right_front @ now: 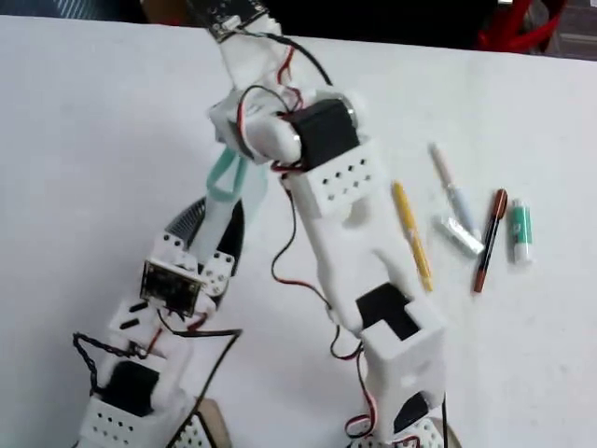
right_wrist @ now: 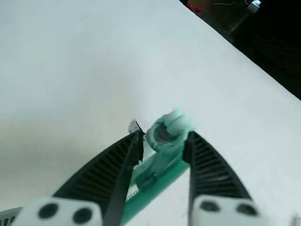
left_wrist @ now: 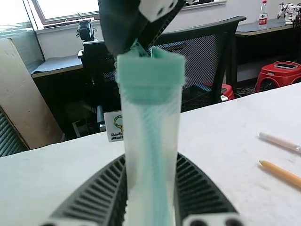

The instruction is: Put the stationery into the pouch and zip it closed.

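High view: the pouch (right_front: 229, 182) was held up over the table (right_front: 93, 140), and 5 stationery pieces, a yellow pencil (right_front: 411, 233) among them, lay well apart from it.

Left wrist view: the left gripper (left_wrist: 150, 162) had its fingers clamped on the pouch's body.

Right wrist view: the right gripper (right_wrist: 163, 137) had its fingers open around the pouch's teal end.

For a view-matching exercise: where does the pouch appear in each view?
High view: pouch left of centre.
Left wrist view: pouch upright between the left gripper's fingers.
Right wrist view: pouch between the right gripper's fingers.
Shared landmark: the white table under it in all three.
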